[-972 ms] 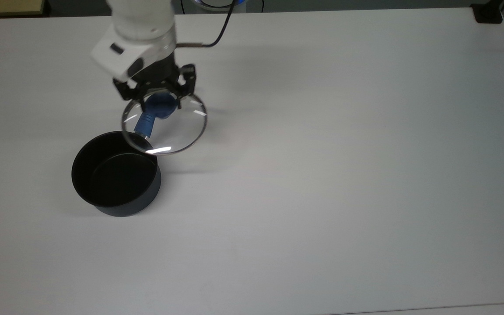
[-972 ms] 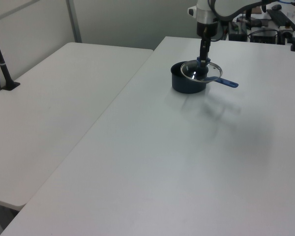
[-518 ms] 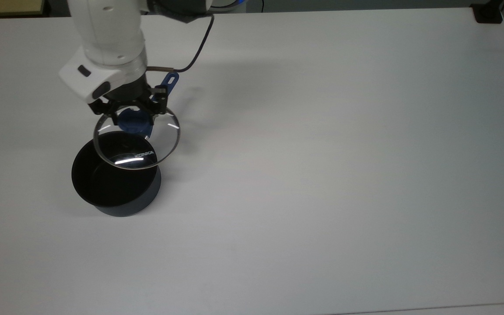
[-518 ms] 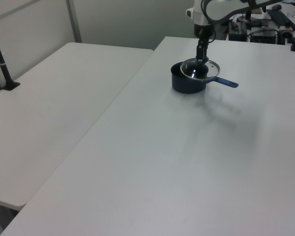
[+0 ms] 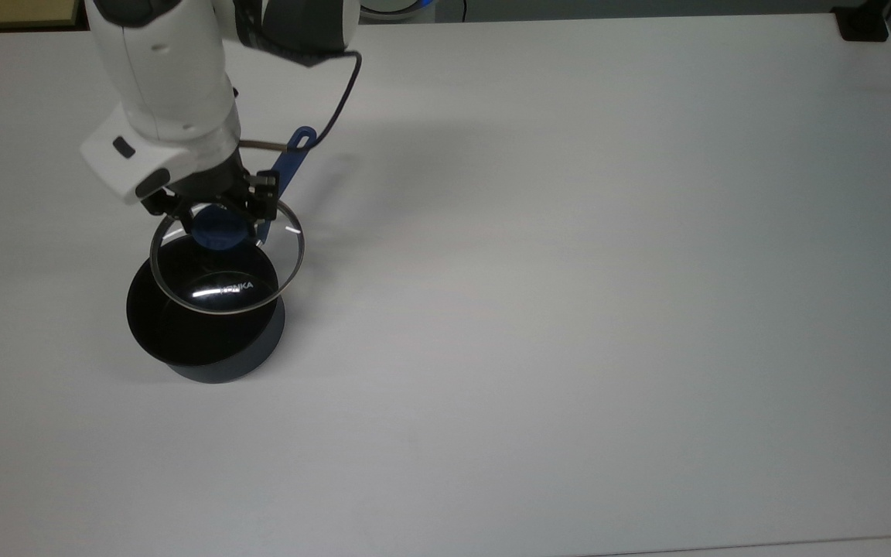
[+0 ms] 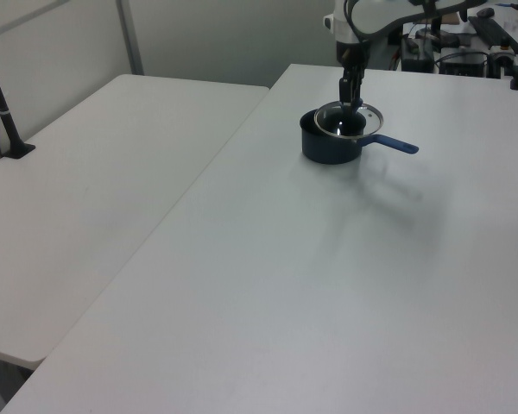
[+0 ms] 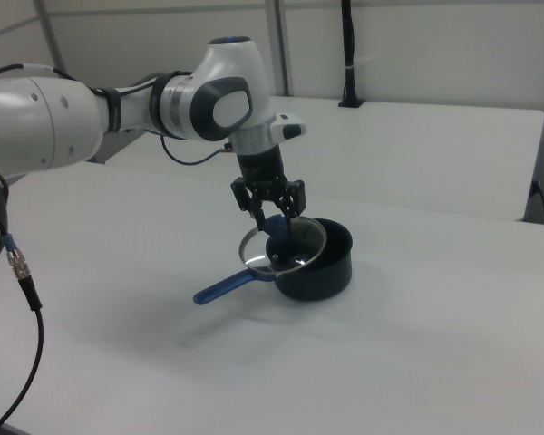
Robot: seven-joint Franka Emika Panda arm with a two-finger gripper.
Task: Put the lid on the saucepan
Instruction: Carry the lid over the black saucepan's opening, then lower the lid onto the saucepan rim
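One lid (image 5: 226, 255) hangs from the gripper (image 5: 213, 210), whose two fingers are closed on its blue knob (image 5: 217, 230). It is held above the one saucepan (image 5: 206, 325), overlapping the rim on the handle side but off-centre and not seated. The pan's single blue handle (image 5: 287, 162) sticks out above the white table (image 5: 569, 271), pointing toward the top view's upper right.

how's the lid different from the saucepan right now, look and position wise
The lid is a flat clear glass disc; the saucepan is a deep opaque pot, black inside. The lid hangs tilted in the air from the gripper, whose fingers are shut on its knob, while the saucepan stands upright on the table. The lid has a knob; the saucepan a long handle. Both are round with blue grips.
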